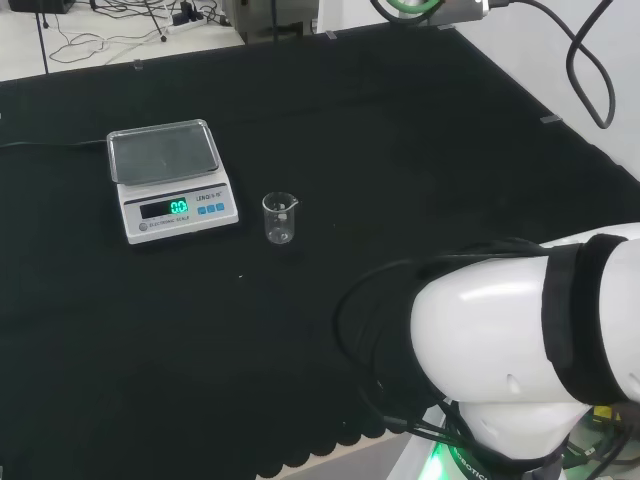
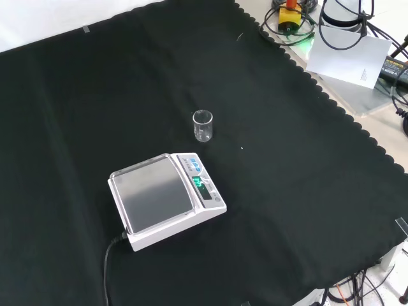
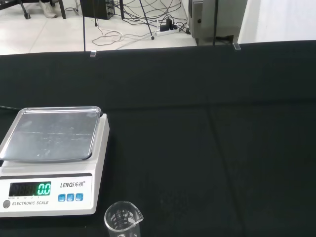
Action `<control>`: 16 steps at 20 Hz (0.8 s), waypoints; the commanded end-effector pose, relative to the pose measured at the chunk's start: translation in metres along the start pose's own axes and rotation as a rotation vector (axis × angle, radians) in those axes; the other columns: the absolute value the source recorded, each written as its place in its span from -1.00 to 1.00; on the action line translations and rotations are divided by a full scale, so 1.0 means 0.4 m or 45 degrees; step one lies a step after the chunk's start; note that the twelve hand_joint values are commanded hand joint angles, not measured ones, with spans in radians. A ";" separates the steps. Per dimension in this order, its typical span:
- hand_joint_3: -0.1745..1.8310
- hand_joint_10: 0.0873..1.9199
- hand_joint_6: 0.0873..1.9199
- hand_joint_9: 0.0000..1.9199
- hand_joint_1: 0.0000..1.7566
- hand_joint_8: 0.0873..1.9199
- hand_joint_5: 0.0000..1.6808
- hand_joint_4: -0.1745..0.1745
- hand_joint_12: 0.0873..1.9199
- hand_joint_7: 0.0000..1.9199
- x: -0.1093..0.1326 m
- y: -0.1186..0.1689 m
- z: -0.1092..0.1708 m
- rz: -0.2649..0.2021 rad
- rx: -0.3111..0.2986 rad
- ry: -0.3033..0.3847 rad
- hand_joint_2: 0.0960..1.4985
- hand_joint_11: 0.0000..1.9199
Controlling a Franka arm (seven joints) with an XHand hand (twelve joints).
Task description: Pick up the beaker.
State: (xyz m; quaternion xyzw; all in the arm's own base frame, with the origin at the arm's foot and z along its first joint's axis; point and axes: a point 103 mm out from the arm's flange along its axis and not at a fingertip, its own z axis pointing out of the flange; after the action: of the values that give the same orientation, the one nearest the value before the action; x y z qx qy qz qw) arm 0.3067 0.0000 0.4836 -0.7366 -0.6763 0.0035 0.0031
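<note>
So in the head view, going left to right: a white digital scale [image 1: 170, 180] with a bare steel pan and a lit green display sits on the black-cloth surface [image 1: 420, 140], then just to its right stands the small clear glass beaker [image 1: 280, 219], upright, close to the scale but not touching it. It looks empty as far as I can see. Further right and lower is the arm's own big white link [image 1: 520, 350] with black cables looped round it.

Front view, same deal turned a bit: the scale [image 2: 167, 199] is left of centre with its black cord running off the near edge, and the beaker [image 2: 203, 125] stands just beyond its display corner, out in the open.

From the wrist view the scale [image 3: 52, 160] is close up and the beaker [image 3: 123, 222] pokes in beside the display end, spout visible.

Can't tell whether the hand's fingers are apart or together.
</note>
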 end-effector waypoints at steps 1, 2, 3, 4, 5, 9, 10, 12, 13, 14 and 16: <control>-0.30 -0.19 -0.79 -0.61 -0.30 -0.28 -0.82 -0.03 0.44 -0.80 0.002 0.011 0.008 -0.007 -0.006 -0.007 -0.12 -0.98; -0.32 -0.18 -0.83 -0.61 -0.30 -0.27 -0.81 -0.02 0.47 -0.81 0.004 0.021 0.014 -0.014 0.000 -0.005 -0.10 -0.99; -0.34 -0.17 -0.85 -0.62 -0.30 -0.26 -0.80 -0.02 0.49 -0.81 0.005 0.032 0.021 -0.021 0.008 -0.001 -0.09 -0.99; -0.35 -0.16 -0.86 -0.62 -0.31 -0.26 -0.79 -0.02 0.49 -0.82 0.006 0.043 0.029 -0.028 0.015 0.005 -0.08 -1.00; -0.35 -0.16 -0.87 -0.62 -0.31 -0.26 -0.79 -0.02 0.50 -0.82 0.009 0.054 0.037 -0.033 0.024 0.011 -0.08 -1.00; -0.36 -0.16 -0.88 -0.62 -0.31 -0.25 -0.78 -0.04 0.50 -0.82 0.032 0.095 0.072 -0.051 0.053 0.011 -0.08 -1.00; -0.36 -0.16 -0.88 -0.62 -0.31 -0.25 -0.78 -0.04 0.50 -0.82 0.040 0.105 0.081 -0.059 0.062 0.012 -0.08 -1.00; -0.36 -0.16 -0.88 -0.62 -0.31 -0.25 -0.78 -0.04 0.50 -0.81 0.054 0.122 0.099 -0.076 0.080 0.015 -0.07 -1.00; -0.36 -0.16 -0.88 -0.62 -0.31 -0.25 -0.78 -0.05 0.50 -0.81 0.062 0.130 0.107 -0.082 0.087 0.011 -0.07 -1.00; -0.36 -0.16 -0.88 -0.62 -0.30 -0.25 -0.77 -0.05 0.50 -0.81 0.069 0.136 0.115 -0.087 0.094 0.010 -0.07 -1.00; -0.36 -0.16 -0.89 -0.62 -0.30 -0.25 -0.77 -0.05 0.50 -0.81 0.081 0.147 0.130 -0.099 0.100 0.011 -0.07 -1.00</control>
State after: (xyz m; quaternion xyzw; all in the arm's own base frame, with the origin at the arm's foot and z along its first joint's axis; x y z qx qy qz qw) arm 0.3484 0.0116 0.4449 -0.7215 -0.6912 0.0262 0.0308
